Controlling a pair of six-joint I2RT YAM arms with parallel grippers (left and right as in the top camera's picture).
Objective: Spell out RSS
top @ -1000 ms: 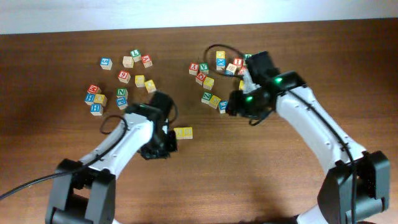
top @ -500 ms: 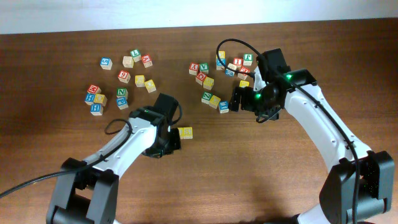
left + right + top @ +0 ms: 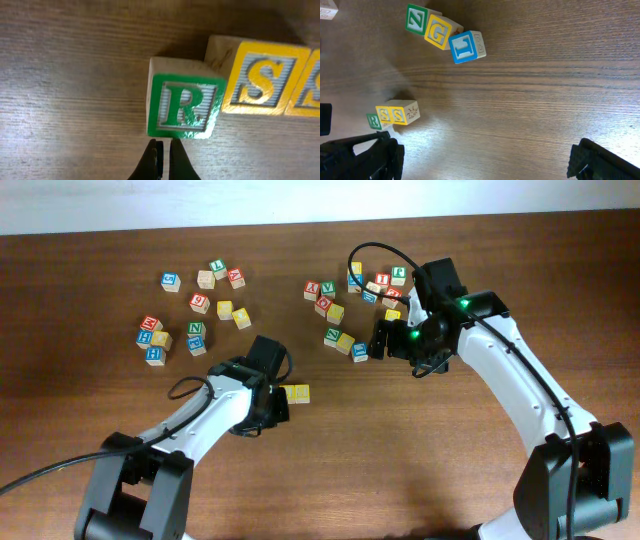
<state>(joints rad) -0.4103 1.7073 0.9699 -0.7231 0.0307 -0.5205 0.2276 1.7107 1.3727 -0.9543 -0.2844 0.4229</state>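
Note:
In the left wrist view a cube with a green R (image 3: 182, 105) stands on the wood. It sits against a yellow S cube (image 3: 260, 80), slightly nearer to the camera than it. A second yellow S cube (image 3: 311, 85) is cut off by the right edge. My left gripper (image 3: 162, 146) is shut, its tips right at the R cube's near edge and holding nothing. From overhead the yellow S cubes (image 3: 296, 393) lie just right of the left gripper (image 3: 270, 406). My right gripper (image 3: 485, 160) is open and empty over bare wood, with the R and S row (image 3: 392, 116) at its left.
Lettered cubes are scattered in a left cluster (image 3: 195, 305) and a back-right cluster (image 3: 350, 285). A green, a yellow and a blue cube (image 3: 465, 46) lie in a short row ahead of the right gripper. A black cable (image 3: 365, 250) loops above the right arm.
The right gripper opened wide and drew back to the right, away from the cube cluster. The left gripper edged slightly forward and down, staying shut.

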